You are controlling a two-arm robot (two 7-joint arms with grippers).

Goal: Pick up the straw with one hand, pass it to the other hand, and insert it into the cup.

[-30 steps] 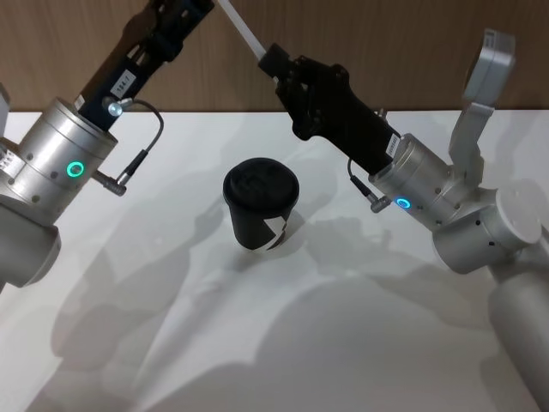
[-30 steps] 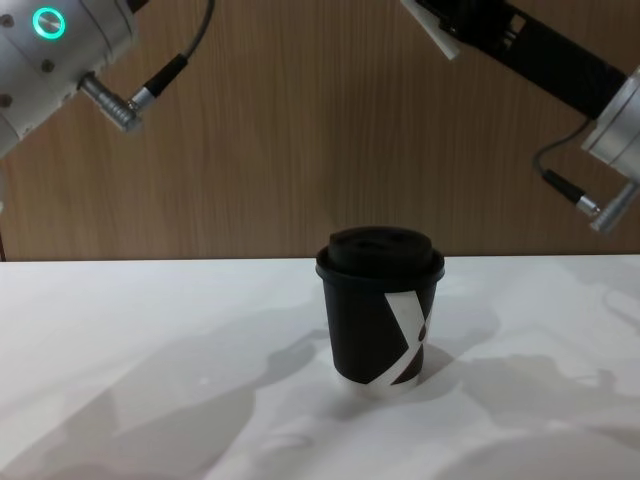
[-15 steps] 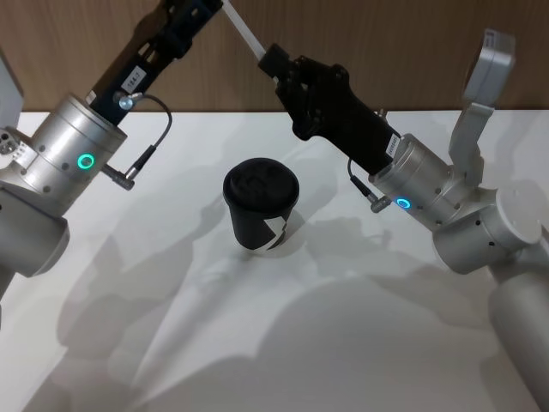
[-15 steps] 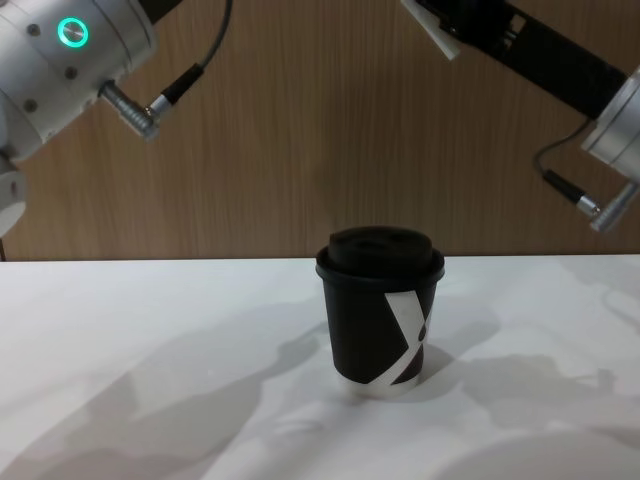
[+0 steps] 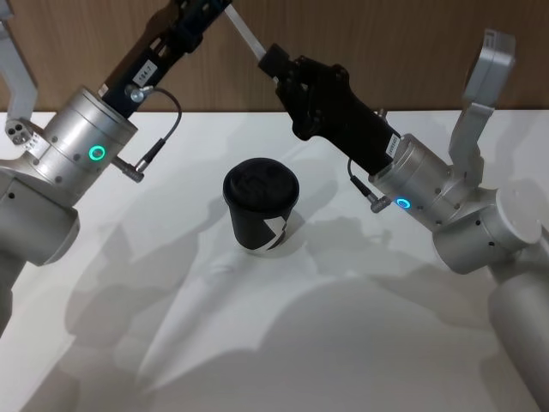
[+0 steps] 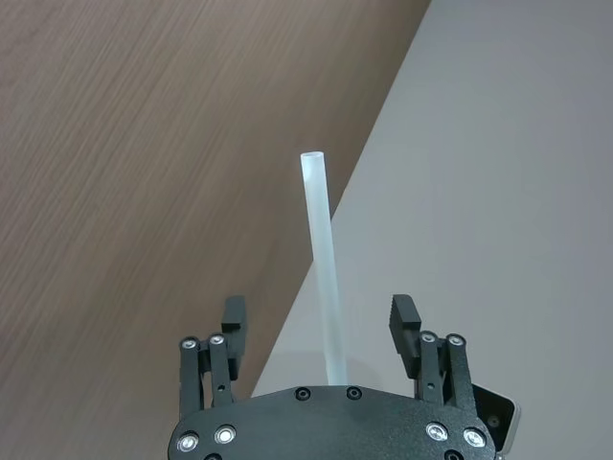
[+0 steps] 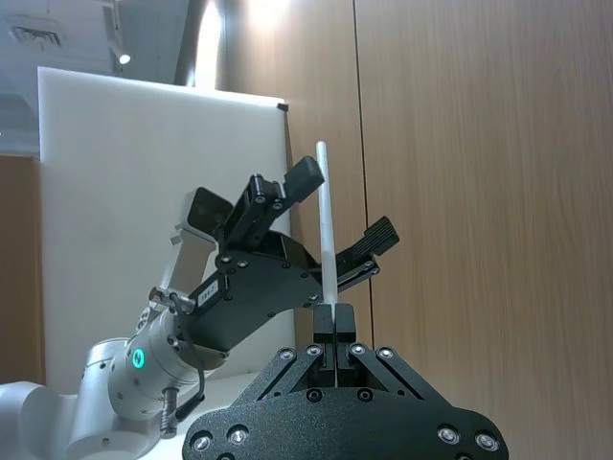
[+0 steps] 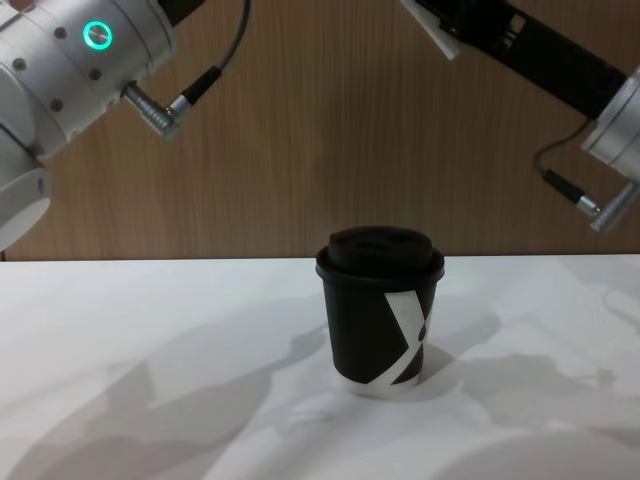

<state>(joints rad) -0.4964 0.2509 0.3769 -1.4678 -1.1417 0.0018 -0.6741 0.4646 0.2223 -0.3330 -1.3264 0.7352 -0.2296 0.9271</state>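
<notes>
Wood-panel wall [image 5: 412, 43] is backing a white table [image 5: 283, 360], and the cup [image 5: 262, 204] is standing upright on it near the middle, lid on, between the two arms. Right gripper [image 5: 273, 62] is reaching up above and behind the cup, its fingers pinching tight on the straw [image 5: 244, 31]. Straw is being held in the air well clear of the cup, slanting up from the right gripper toward the left gripper [image 5: 210, 7]. Left gripper is hanging high around the straw's free end, its fingers [image 6: 233, 324] spread wide on either side and not touching it. From the right wrist, straw is rising out of the clamped pads [image 7: 322, 326] and passing between the left gripper's parted fingers
</notes>
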